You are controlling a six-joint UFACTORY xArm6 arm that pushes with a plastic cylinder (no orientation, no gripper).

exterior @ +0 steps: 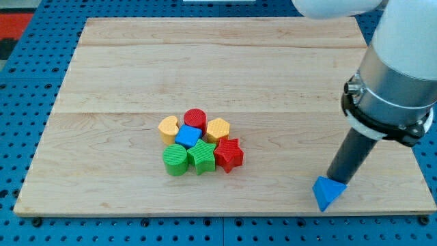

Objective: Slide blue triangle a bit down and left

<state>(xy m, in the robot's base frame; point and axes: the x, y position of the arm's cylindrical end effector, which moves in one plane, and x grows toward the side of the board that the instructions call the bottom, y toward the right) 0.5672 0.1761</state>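
Observation:
The blue triangle (pixel 327 193) lies near the board's bottom right corner. My tip (pixel 334 180) rests right at the triangle's upper right side, touching or nearly touching it. The dark rod rises from there up and to the view's right into the arm's grey and white body (pixel 396 75).
A tight cluster of blocks sits left of centre: a red cylinder (pixel 195 119), a yellow heart-like block (pixel 168 127), a yellow hexagon (pixel 218 128), a blue cube (pixel 188 137), a green cylinder (pixel 175 159), a green star (pixel 203 156) and a red star (pixel 229 154). The board's bottom edge (pixel 225 215) runs just below the triangle.

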